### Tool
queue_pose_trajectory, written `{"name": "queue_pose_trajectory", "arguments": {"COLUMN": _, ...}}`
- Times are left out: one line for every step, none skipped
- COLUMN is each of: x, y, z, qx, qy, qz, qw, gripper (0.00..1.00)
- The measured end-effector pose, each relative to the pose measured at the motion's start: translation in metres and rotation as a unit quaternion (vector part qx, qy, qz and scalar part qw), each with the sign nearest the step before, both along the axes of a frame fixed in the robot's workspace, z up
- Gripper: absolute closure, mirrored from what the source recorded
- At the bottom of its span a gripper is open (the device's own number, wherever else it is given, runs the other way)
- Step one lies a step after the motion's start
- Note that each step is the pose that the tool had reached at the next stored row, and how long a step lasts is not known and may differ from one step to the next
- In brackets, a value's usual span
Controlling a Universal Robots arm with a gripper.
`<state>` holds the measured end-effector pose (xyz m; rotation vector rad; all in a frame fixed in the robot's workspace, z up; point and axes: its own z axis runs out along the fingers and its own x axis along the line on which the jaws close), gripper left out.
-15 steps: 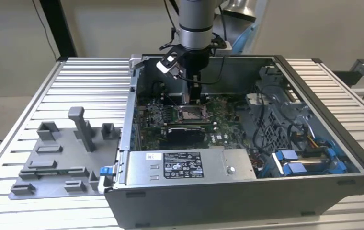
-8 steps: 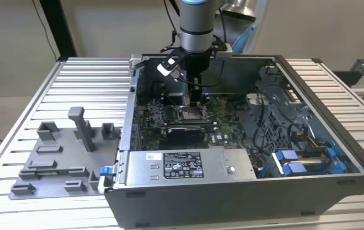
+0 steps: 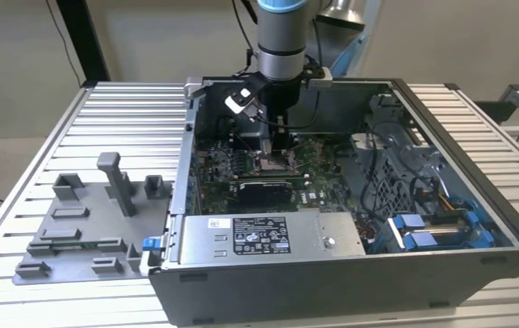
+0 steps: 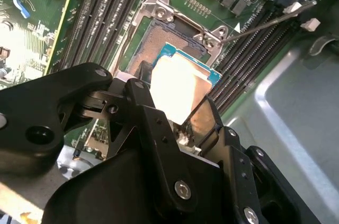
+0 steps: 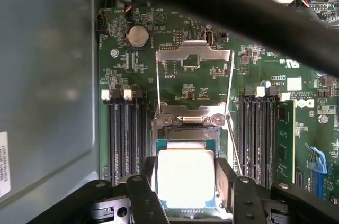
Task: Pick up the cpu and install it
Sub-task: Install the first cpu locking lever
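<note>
1. computer case (image 3: pixel 332 287): open-topped, set on a slatted metal table (image 3: pixel 123 109). the green motherboard (image 3: pixel 232 171) is exposed inside. a power supply (image 3: pixel 259 236) lies along the near wall in the exterior view.
2. arm (image 3: pixel 281 41): reaches straight down into the case, over the middle of the motherboard.
3. gripper (image 5: pixel 185 176): black, two-fingered. the fingers (image 5: pixel 224 173) are drawn in against two opposite edges of the cpu, one on each side and touching it. they grip nothing else. in the second wrist view the gripper (image 4: pixel 172 99) clasps the chip the same way.
4. cpu (image 5: pixel 185 184): flat square chip with a bright silver top and a thin green rim. it sits between the fingers, directly over the socket. whether it rests in the socket or hangs just above it cannot be told. it also appears in the second wrist view (image 4: pixel 177 86).
5. socket (image 4: pixel 159 38): square metal frame on the motherboard with brownish contacts inside, partly covered by the cpu.
6. load plate (image 5: pixel 195 45): thin silver frame, standing open beyond the socket and clear of the chip.
7. lever (image 4: pixel 265 23): thin wire rod, angled away from a corner of the socket, not latched.
8. memory slots (image 5: pixel 124 139): dark parallel rows flanking the socket on both sides.
9. coin battery (image 5: pixel 137 36): round and silver, on the board past the load plate.
10. grey fixture (image 3: pixel 77 232): moulded blocks and posts on the table, at the exterior view's left of the case, well apart from the gripper.
</note>
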<state>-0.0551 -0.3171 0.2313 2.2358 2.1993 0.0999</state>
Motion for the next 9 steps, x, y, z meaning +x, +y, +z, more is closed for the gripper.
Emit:
{"name": "queue_pose_trajectory", "arguments": {"x": 0.0001, "y": -0.0003, "z": -0.0010, "qx": 0.0000, "qy": 0.0001, "qz": 0.000, "qw": 1.00000, "gripper": 1.00}}
{"name": "queue_pose_trajectory", "arguments": {"x": 0.0001, "y": -0.0006, "z": -0.0023, "qx": 0.0001, "qy": 0.0003, "qz": 0.000, "qw": 1.00000, "gripper": 1.00}}
{"name": "queue_pose_trajectory", "arguments": {"x": 0.0002, "y": -0.0008, "z": -0.0037, "qx": 0.0000, "qy": 0.0006, "qz": 0.000, "qw": 1.00000, "gripper": 1.00}}
{"name": "queue_pose_trajectory", "arguments": {"x": 0.0003, "y": -0.0011, "z": -0.0049, "qx": 0.0000, "qy": 0.0008, "qz": 0.000, "qw": 1.00000, "gripper": 1.00}}
{"name": "queue_pose_trajectory", "arguments": {"x": 0.0004, "y": -0.0014, "z": -0.0059, "qx": -0.0001, "qy": 0.0011, "qz": 0.000, "qw": 1.00000, "gripper": 1.00}}
{"name": "queue_pose_trajectory", "arguments": {"x": 0.0005, "y": -0.0019, "z": -0.0071, "qx": 0.0000, "qy": 0.0014, "qz": 0.000, "qw": 1.00000, "gripper": 1.00}}
{"name": "queue_pose_trajectory", "arguments": {"x": 0.0007, "y": -0.0023, "z": -0.0084, "qx": 0.0000, "qy": 0.0017, "qz": 0.000, "qw": 1.00000, "gripper": 1.00}}
{"name": "queue_pose_trajectory", "arguments": {"x": 0.0008, "y": -0.0026, "z": -0.0096, "qx": 0.0000, "qy": 0.0021, "qz": 0.000, "qw": 1.00000, "gripper": 1.00}}
{"name": "queue_pose_trajectory", "arguments": {"x": 0.0010, "y": -0.0029, "z": -0.0110, "qx": -0.0001, "qy": 0.0025, "qz": 0.000, "qw": 1.00000, "gripper": 1.00}}
